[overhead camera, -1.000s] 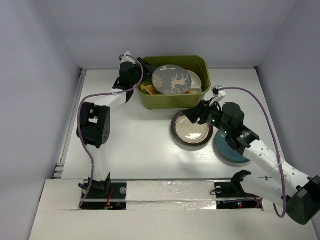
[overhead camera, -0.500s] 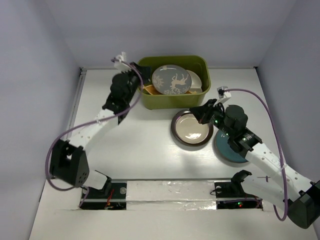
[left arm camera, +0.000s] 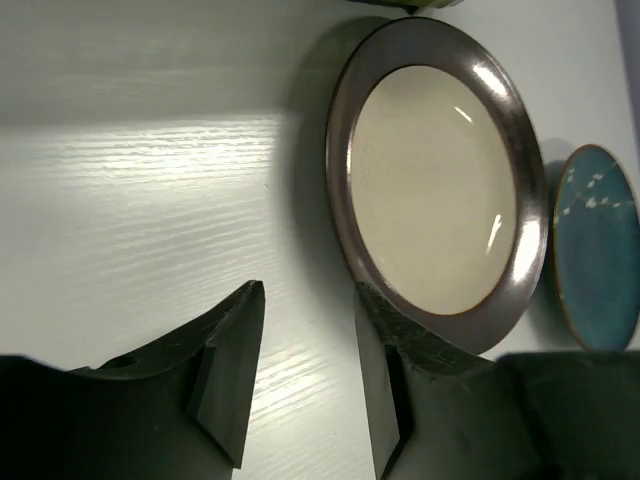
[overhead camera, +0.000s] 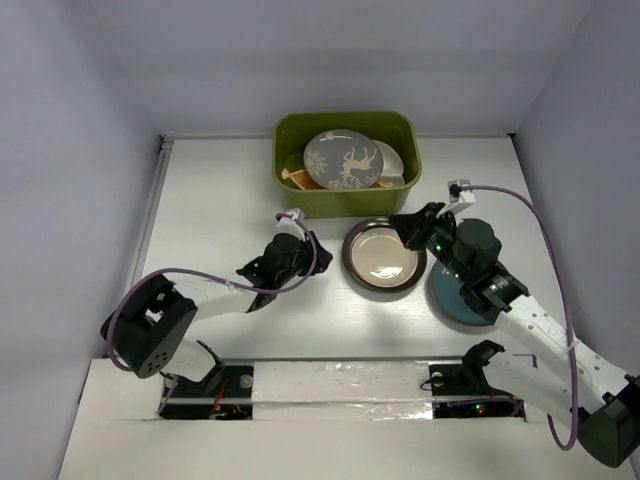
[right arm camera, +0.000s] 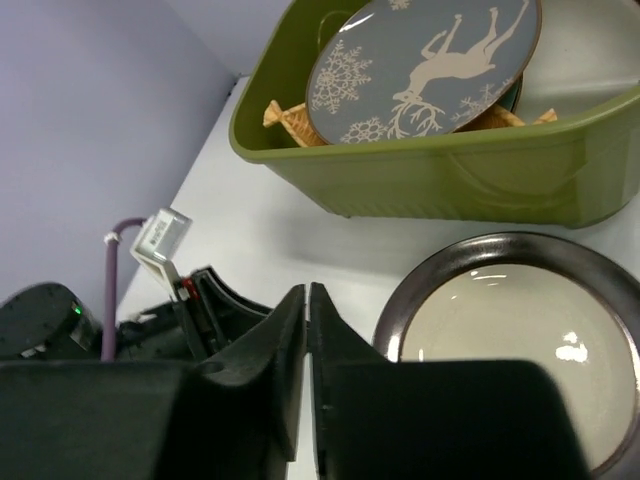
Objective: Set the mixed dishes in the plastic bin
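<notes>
The olive plastic bin (overhead camera: 396, 196) at the back holds the grey deer plate (overhead camera: 342, 158), an orange leaf-shaped dish (overhead camera: 293, 178) and a cream dish (overhead camera: 391, 160). In front of it on the table lies the brown-rimmed cream plate (overhead camera: 384, 256), with the teal plate (overhead camera: 449, 299) to its right, partly under my right arm. My left gripper (overhead camera: 314, 246) sits low just left of the brown-rimmed plate (left arm camera: 440, 180), open, with only bare table between its fingers (left arm camera: 232, 340). My right gripper (overhead camera: 405, 226) hovers over that plate's far right rim, shut on nothing (right arm camera: 307, 292).
White side walls enclose the table on the left, right and back. A silver-taped strip (overhead camera: 340, 385) with the arm bases runs along the near edge. The right wrist view shows the bin wall (right arm camera: 450, 175) close ahead and the left arm's wrist (right arm camera: 165, 300) left of the plate.
My left arm has swung from the bin's left corner down to the table beside the brown-rimmed plate. The right gripper has shifted slightly right over the plate's rim and closed.
</notes>
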